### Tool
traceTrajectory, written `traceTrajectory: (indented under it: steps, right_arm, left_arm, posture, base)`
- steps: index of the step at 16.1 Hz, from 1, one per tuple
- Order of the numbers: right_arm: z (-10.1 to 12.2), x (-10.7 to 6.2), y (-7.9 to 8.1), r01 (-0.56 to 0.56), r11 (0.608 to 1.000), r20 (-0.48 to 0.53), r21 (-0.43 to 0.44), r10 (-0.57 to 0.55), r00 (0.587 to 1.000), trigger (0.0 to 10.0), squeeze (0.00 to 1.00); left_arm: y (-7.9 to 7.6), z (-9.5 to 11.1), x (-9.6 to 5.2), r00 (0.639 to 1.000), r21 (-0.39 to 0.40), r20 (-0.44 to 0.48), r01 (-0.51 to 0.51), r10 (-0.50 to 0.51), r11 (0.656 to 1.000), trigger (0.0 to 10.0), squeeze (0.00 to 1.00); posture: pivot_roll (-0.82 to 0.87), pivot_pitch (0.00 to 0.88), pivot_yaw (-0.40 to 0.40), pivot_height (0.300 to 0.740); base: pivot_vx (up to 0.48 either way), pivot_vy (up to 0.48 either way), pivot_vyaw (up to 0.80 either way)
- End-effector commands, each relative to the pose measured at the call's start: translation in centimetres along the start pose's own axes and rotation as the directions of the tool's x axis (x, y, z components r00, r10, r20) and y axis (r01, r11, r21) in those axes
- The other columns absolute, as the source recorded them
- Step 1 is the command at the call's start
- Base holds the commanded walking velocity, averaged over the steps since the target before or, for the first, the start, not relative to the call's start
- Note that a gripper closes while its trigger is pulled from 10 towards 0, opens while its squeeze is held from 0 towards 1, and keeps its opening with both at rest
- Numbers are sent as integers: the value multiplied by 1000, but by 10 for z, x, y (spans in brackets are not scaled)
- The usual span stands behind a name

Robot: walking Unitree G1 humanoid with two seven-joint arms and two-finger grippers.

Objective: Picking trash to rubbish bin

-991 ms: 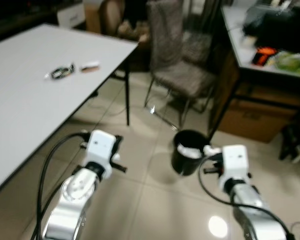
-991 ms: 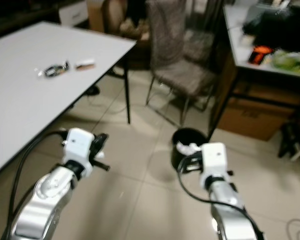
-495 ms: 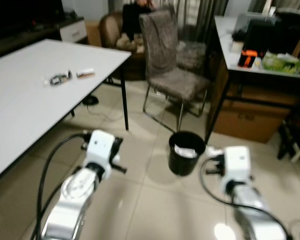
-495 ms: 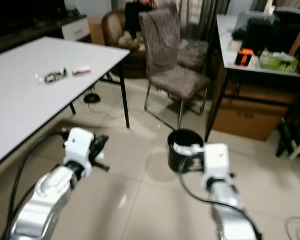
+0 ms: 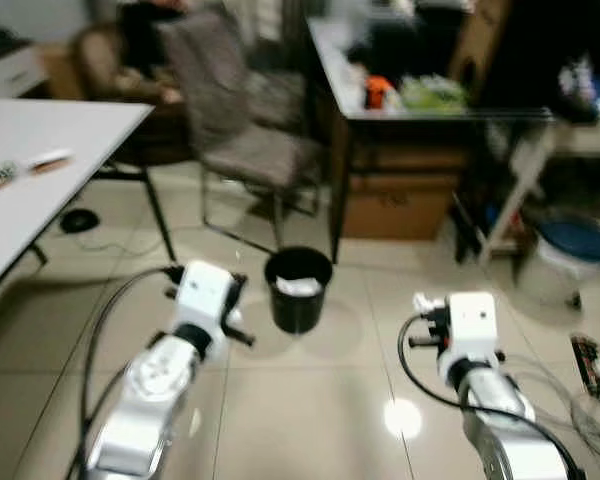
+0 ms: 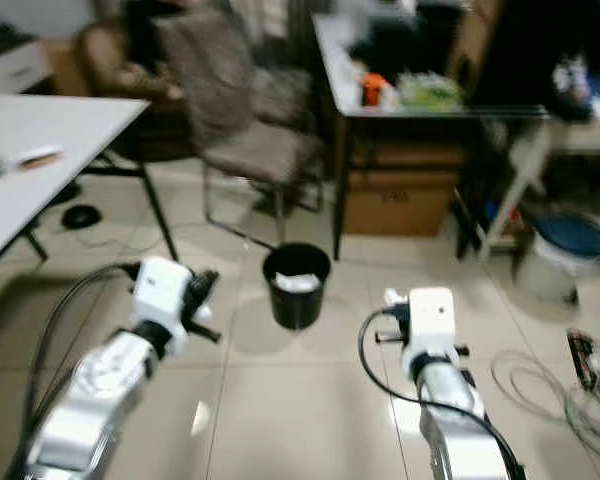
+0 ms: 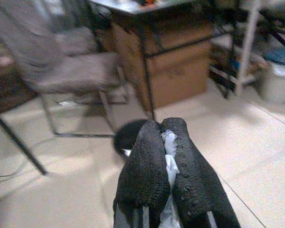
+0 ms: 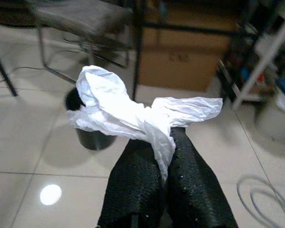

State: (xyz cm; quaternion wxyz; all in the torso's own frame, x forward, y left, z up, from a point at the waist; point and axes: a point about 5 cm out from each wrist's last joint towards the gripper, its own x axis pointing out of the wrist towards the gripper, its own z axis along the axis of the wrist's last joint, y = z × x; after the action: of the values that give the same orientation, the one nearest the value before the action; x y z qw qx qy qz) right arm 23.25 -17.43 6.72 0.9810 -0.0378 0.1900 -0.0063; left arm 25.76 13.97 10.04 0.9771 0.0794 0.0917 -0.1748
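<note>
Black bin: the rubbish bin (image 5: 298,290) stands on the tiled floor (image 5: 310,400) ahead of both arms, just in front of the grey chair (image 5: 240,140), with white scraps (image 5: 300,286) already inside.
Right gripper: the right gripper (image 8: 165,142) is clenched on a crumpled white tissue (image 8: 133,111), which fans out above the fingertips (the bin lies beyond it in the wrist view).
Left gripper: the left gripper (image 7: 162,127) is pinched on a thin strip of white trash (image 7: 169,156), showing between the fingers (image 7: 145,166).
Surroundings: a white table (image 5: 25,175) at the robot's left carries small items (image 5: 20,165) near its edge; a white-topped desk (image 5: 420,100) with a cardboard box (image 5: 400,195) beneath stands behind the bin.
</note>
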Motion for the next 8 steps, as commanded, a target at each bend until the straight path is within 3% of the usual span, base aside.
traceTrajectory:
  steps: [1,2,8]
  right_arm:
    - [3,2,2,-15,1000,24,4,15,1000,10000,0]
    - [3,3,2,-19,1000,28,-4,19,999,10000,0]
    - [2,14,5,-46,997,35,-65,48,998,10000,0]
  left_arm:
    - [6,2,2,1000,33,10,-14,14,999,10000,0]
    - [6,1,3,1000,36,9,-11,11,999,10000,0]
    - [7,-8,9,999,37,-12,-37,37,999,10000,0]
  posture:
    - [-28,0,-29,740]
    - [-29,0,-27,740]
    - [-36,25,-15,740]
  base:
    - [0,0,-800]
    - [0,0,-800]
    - [252,0,0]
